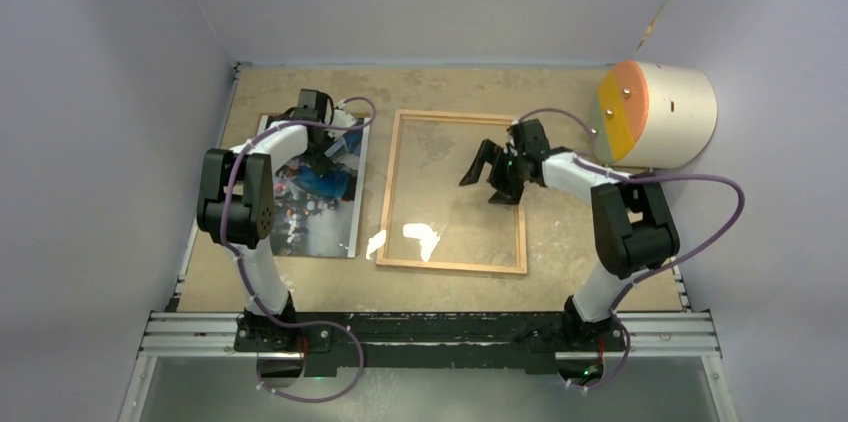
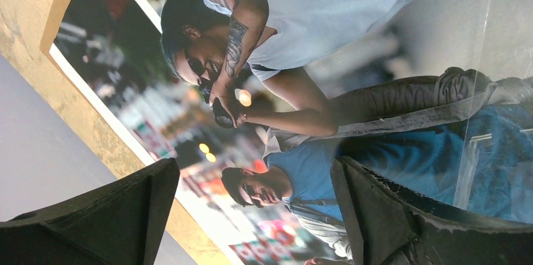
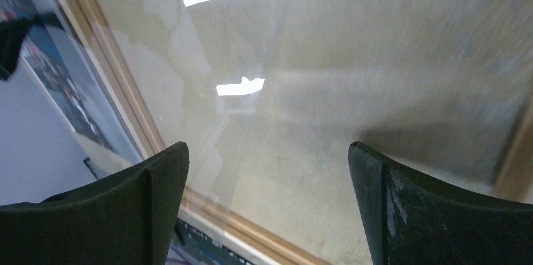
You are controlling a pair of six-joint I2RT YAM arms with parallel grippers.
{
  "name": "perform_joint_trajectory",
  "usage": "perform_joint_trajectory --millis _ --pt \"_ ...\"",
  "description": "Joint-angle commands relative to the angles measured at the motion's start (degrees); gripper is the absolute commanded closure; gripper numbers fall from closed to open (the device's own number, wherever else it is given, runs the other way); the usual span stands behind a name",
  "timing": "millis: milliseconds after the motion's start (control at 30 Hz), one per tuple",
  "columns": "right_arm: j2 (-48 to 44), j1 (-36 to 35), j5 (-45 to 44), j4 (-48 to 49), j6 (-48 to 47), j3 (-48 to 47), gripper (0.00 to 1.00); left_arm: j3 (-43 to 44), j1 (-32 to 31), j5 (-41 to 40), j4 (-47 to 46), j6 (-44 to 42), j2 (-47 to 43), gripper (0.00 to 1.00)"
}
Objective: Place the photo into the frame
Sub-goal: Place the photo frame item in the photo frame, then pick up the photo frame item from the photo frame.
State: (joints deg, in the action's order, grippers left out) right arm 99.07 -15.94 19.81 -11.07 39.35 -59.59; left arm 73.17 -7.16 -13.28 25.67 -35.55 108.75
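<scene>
Photo (image 1: 300, 227) lies flat on the worktop (image 1: 450, 92), just left of the frame (image 1: 455, 265). My left hand (image 1: 333, 149) hangs wide open over it, and my right hand (image 1: 487, 185) is wide open above the frame's pane. Both empty.

In the top view the left arm (image 1: 268, 150) hides the upper part of the photo (image 1: 312, 220), and in the right wrist view the frame (image 3: 104, 58) is cut off, its right strip blurred.

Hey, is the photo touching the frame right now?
Apart. The top view shows a strip of bare table between the photo and the frame.
</scene>
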Motion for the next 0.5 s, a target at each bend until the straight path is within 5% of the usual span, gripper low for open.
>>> perform_joint_trajectory --millis 0,133,267,467 --pt "-6.01 -4.35 3.35 8.49 9.45 9.24 0.02 -1.11 -0.39 0.09 -0.89 1.47 -1.23 0.00" --pt "-7.83 -8.73 2.76 17.51 18.44 15.89 0.04 -2.11 -0.57 0.03 -1.16 1.43 -1.22 0.00" --pt "-7.04 -10.56 1.78 28.13 26.98 22.11 0.17 -2.59 -0.74 -0.08 -1.24 1.51 -1.26 0.00" --pt "-6.70 -14.52 -3.77 36.76 30.45 25.75 0.24 -2.44 -1.09 -0.34 -1.25 1.21 -0.87 0.00"
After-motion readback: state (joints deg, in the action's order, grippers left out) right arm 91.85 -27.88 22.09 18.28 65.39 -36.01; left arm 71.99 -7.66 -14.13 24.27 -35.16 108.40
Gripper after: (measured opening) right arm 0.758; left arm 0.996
